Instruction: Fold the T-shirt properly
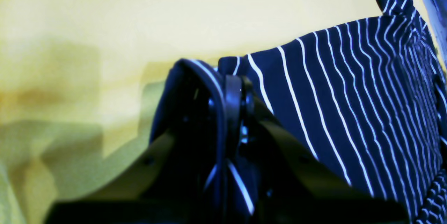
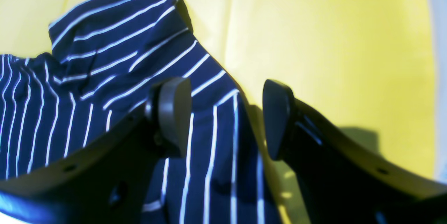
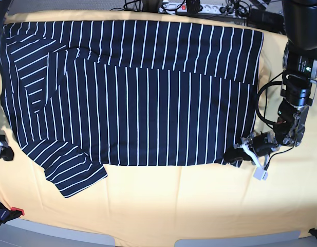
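Left gripper [image 1: 230,88] pinches T-shirt [image 3: 137,98] hem corner, we judge for folding | right gripper [image 2: 223,116] gapes empty beside sleeve | shirt spread on yellow cloth [image 3: 173,206]

Dark navy white-striped fabric T-shirt [image 3: 132,92] spread flat on yellow-orange cloth-covered table [image 3: 163,206], filling far half. Sleeve at base-view lower left. Left gripper [image 3: 234,154] at shirt's near right corner, jaws pinching hem. Right gripper [image 2: 227,116] above shirt edge, jaws apart. Power strip [image 3: 191,7] behind table.
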Tool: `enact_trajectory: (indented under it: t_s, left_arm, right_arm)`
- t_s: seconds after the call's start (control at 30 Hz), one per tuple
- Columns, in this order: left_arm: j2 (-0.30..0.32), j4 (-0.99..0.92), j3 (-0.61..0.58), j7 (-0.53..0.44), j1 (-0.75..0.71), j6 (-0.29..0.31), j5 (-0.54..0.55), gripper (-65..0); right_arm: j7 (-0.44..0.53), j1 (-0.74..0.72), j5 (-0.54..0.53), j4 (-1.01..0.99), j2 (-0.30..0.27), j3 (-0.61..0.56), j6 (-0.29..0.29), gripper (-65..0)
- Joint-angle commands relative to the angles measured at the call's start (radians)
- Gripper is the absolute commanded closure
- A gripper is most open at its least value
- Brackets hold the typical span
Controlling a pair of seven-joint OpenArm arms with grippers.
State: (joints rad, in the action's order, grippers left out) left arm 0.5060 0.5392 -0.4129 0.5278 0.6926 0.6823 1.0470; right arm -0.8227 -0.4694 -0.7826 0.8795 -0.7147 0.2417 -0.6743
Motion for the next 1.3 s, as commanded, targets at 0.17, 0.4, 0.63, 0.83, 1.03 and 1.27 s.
enact_trajectory:
  t_s: [0.17, 0.4, 0.63, 0.83, 1.03, 1.27]
  left_arm:
    - [0.015, 0.008, 0.004, -0.003, 0.028, -0.002, 0.000, 0.0]
    - [0.016, 0.008, 0.004, -0.003, 0.027, -0.002, -0.001, 0.0]
    - [0.015, 0.008, 0.004, -0.003, 0.028, -0.002, -0.003, 0.0]
    - [0.015, 0.008, 0.004, -0.003, 0.028, -0.002, -0.001, 0.0]
    - [0.016, 0.008, 0.004, -0.003, 0.028, -0.002, -0.003, 0.0]
    - [0.015, 0.008, 0.004, -0.003, 0.028, -0.001, -0.003, 0.0]
  right_arm:
    - [0.093, -0.095, 0.090, -0.126, 0.063, 0.006, -0.002, -34.8]
    - [0.158, -0.093, 0.306, -0.129, 0.121, 0.006, 0.172, -34.8]
    - [0.183, -0.087, 0.378, -0.129, 0.128, 0.006, 0.279, -34.8]
    - [0.175, -0.087, 0.334, -0.129, 0.151, 0.006, 0.203, -34.7]
    - [0.189, -0.044, 0.306, -0.129, 0.169, 0.006, 0.151, -34.2]
    - [0.266, 0.027, 0.319, -0.129, 0.165, 0.006, 0.110, -28.6]
